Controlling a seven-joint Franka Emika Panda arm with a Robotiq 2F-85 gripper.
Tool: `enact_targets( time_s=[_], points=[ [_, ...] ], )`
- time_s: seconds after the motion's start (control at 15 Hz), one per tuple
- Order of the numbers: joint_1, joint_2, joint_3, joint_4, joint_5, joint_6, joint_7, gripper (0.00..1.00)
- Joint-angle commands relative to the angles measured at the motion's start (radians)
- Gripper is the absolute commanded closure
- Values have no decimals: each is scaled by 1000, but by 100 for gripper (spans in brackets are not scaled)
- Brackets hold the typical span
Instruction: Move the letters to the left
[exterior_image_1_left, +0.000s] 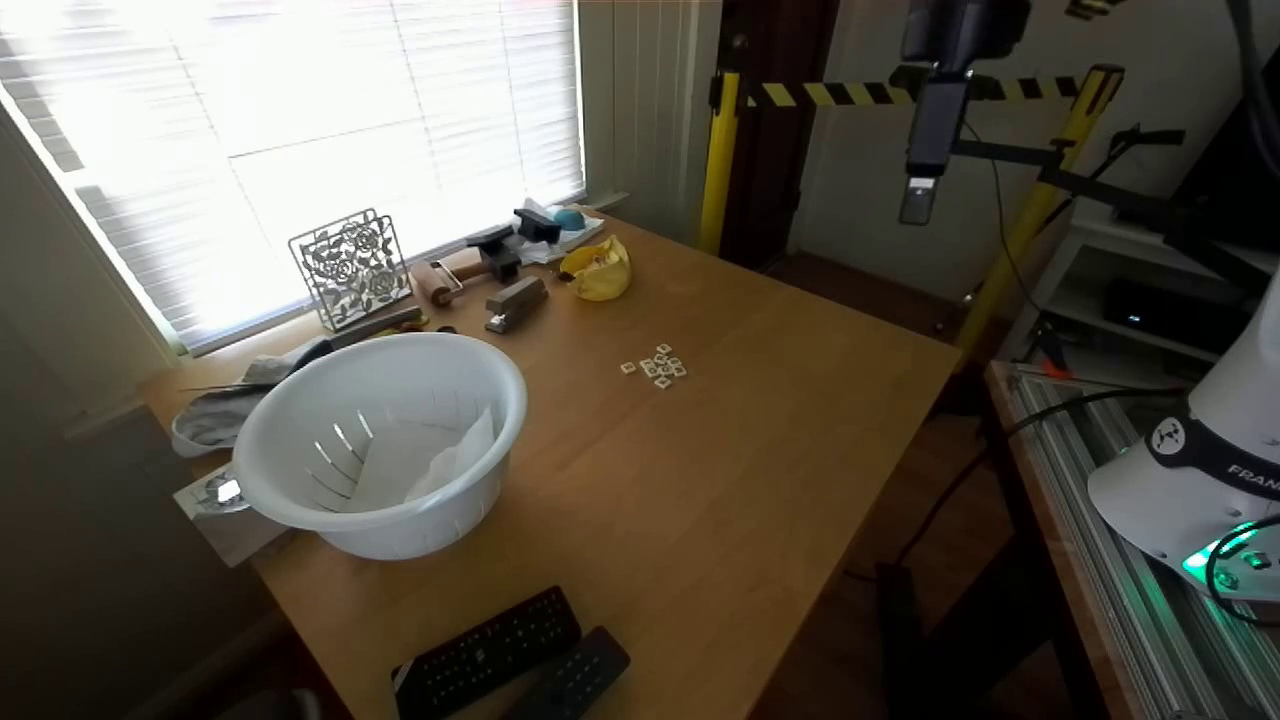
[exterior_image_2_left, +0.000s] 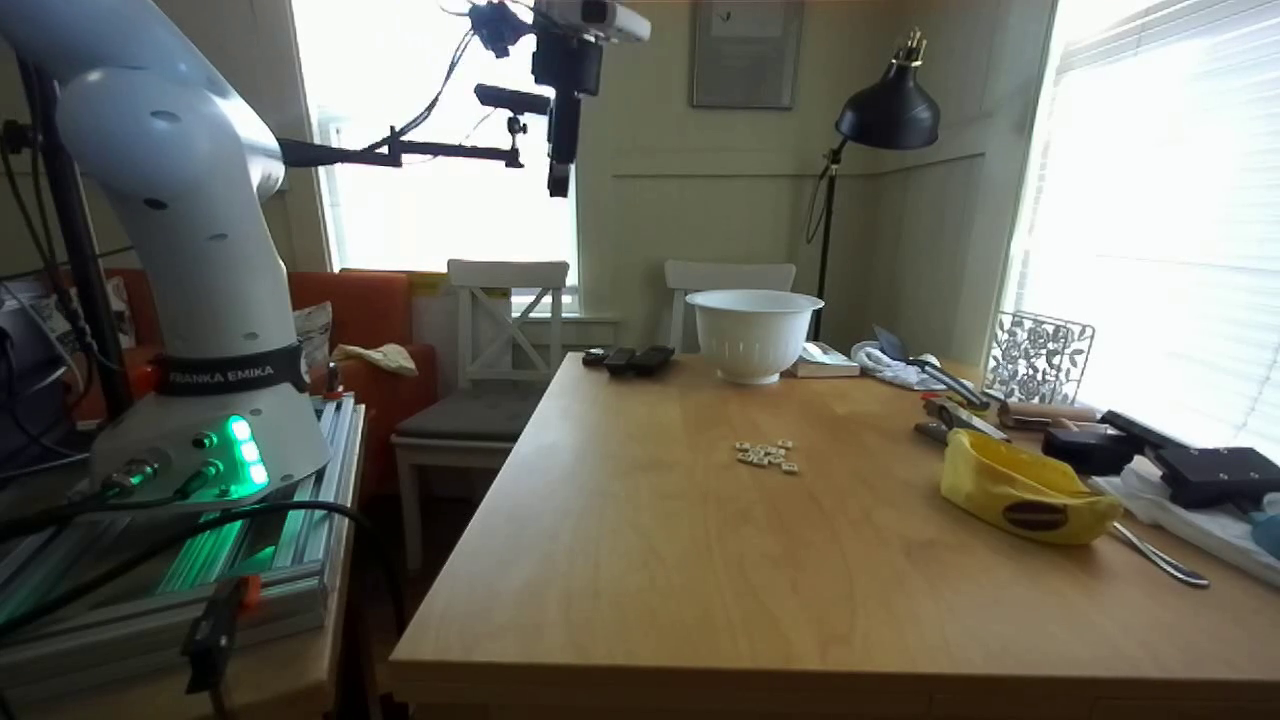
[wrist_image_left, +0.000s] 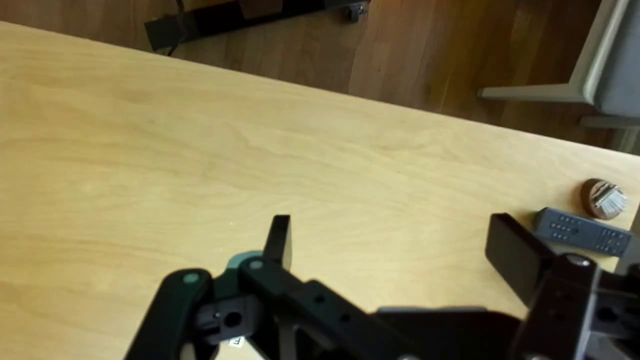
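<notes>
Hovering high over counter (exterior_image_2_left: 740, 580), claw (wrist_image_left: 387, 242) spread wide. Letter tiles (exterior_image_1_left: 666, 369) lie loosely bunched near middle of counter; one partly visible past claw in wrist view. White colander (exterior_image_2_left: 755, 335), yellow pouch (exterior_image_2_left: 1010, 485) stand apart from tiles in both exterior views.

Wooden table (exterior_image_1_left: 700, 490) with letters (exterior_image_1_left: 666, 369), white bowl (exterior_image_1_left: 420, 528), remotes (exterior_image_1_left: 490, 650), yellow pouch (exterior_image_1_left: 604, 278)

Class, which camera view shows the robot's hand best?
The wrist view: the hand appears close up, its two fingers plainly spread, though the bottom edge cuts it off. Both exterior views show it smaller, with no gap visible between the fingers.
</notes>
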Motion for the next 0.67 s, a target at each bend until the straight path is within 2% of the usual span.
enact_targets(
  time_s=[0.0, 0.27, 0.33, 0.4, 0.6],
  points=[
    [-15, 132, -9, -4, -9, 145, 28, 0],
    [-21, 278, -36, 2, 3, 274, 21, 0],
    [-21, 312, -43, 16, 0, 273, 14, 0],
    [-14, 241, -38, -16, -2, 254, 17, 0],
    [-15, 304, -46, -3, -2, 274, 17, 0]
  ],
)
